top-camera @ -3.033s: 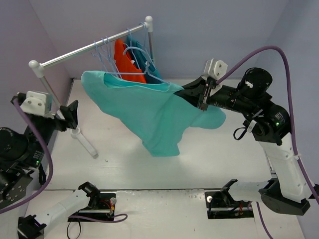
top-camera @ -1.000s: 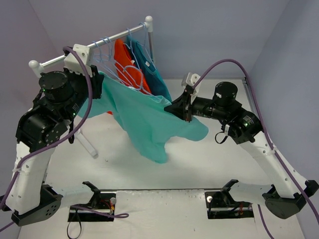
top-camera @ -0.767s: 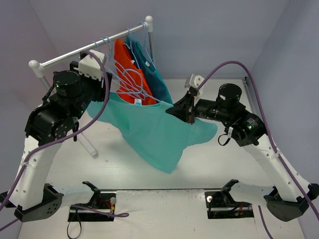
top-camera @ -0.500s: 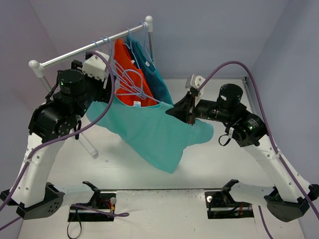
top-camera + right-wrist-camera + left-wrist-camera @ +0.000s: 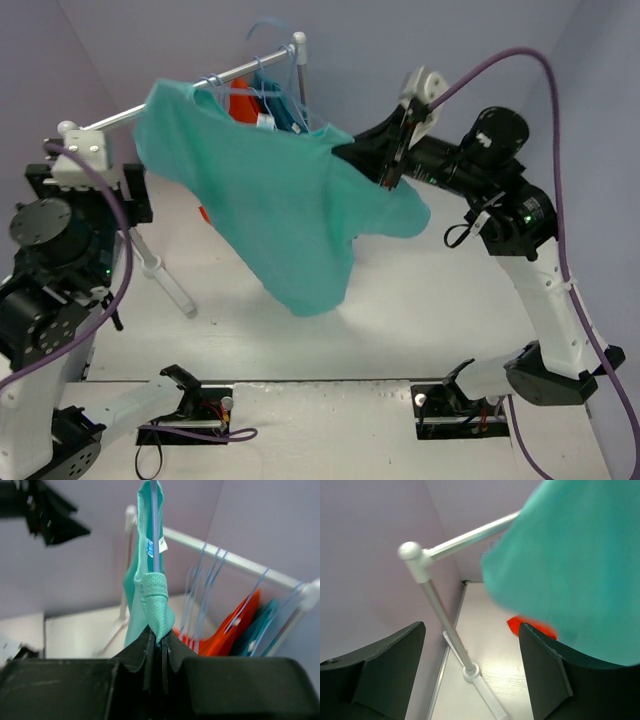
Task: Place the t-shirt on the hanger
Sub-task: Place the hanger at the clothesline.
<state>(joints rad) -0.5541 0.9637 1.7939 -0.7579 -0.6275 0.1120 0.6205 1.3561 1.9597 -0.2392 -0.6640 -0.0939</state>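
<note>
The mint t-shirt [image 5: 285, 200] hangs spread in the air in front of the rack, its hem drooping toward the table. My right gripper [image 5: 386, 172] holds it up by one shoulder; in the right wrist view the gripper [image 5: 160, 634] is shut on a fold of the t-shirt [image 5: 152, 597]. The pale blue hanger [image 5: 155, 527] wire runs straight up out of that fold. A hanger hook [image 5: 265, 26] arcs above the collar. My left gripper [image 5: 138, 197] is off to the left, apart from the cloth. Its jaws [image 5: 470, 652] stand open around nothing, with the t-shirt [image 5: 570, 565] above them.
The rack rail [image 5: 100, 122] runs from a left post [image 5: 440, 615] up to the back right post [image 5: 298, 45]. An orange-red shirt [image 5: 240, 100], a darker teal shirt [image 5: 290, 115] and several spare hangers [image 5: 200, 580] hang on it. The post's foot [image 5: 170, 285] lies on the white table.
My left gripper has opened, let go of the t-shirt and drawn back left and down. My right gripper has lifted the t-shirt higher, in front of the rail.
</note>
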